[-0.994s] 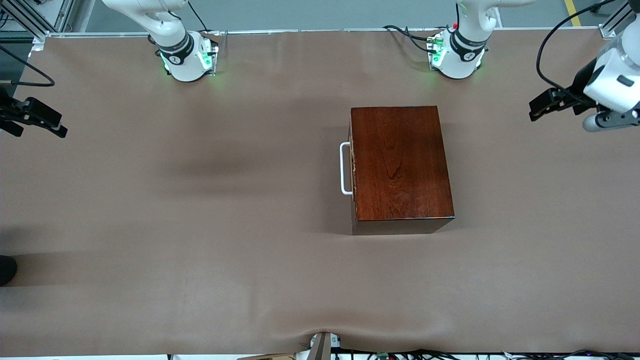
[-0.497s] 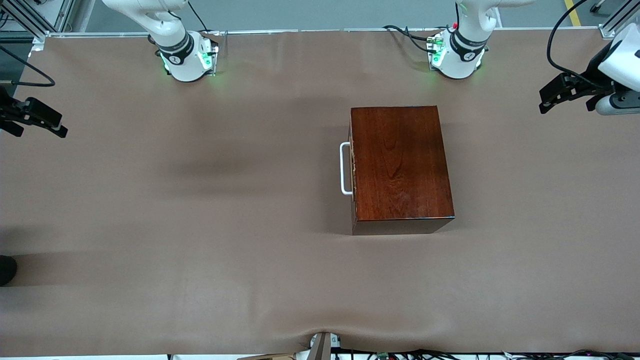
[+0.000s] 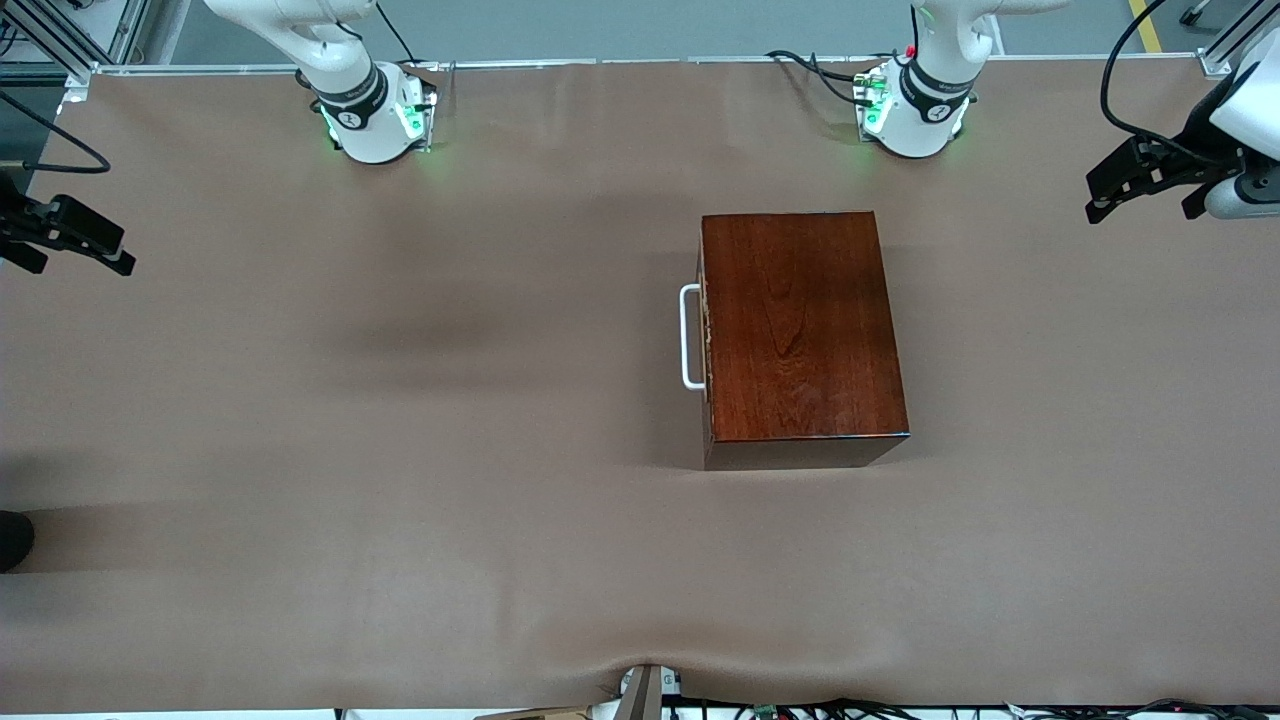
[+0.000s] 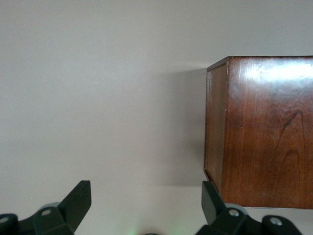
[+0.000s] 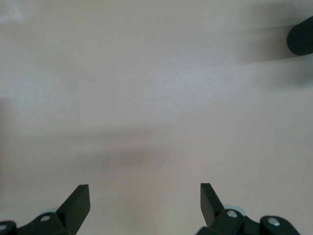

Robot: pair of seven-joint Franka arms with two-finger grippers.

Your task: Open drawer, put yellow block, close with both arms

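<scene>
The drawer [image 3: 706, 340] was pushed fully home in its glossy reddish-brown wooden box [image 3: 800, 330], so that only its dark front edge and the white U-shaped bar handle [image 3: 688, 337] showed, the handle facing the right arm's end of the table. The box stood on the brown table cover [image 3: 400, 450], nearer the left arm's base than the right arm's. I could not see the small yellow block anywhere on the table.

The left arm's black two-finger gripper [image 3: 1105, 195] hung in the air over the left arm's end of the table, well apart from the box, its jaws spread wide and holding nothing; from its wrist, both fingertips [image 4: 78, 198] framed bare cover with a corner of the wooden box [image 4: 259, 132] off to one side.

The right arm's black gripper [image 3: 85, 245] hung over the edge of the table at the right arm's end, well away from the box. Its jaws stood wide apart and empty, the fingertips [image 5: 80, 198] looking down on plain cover.
</scene>
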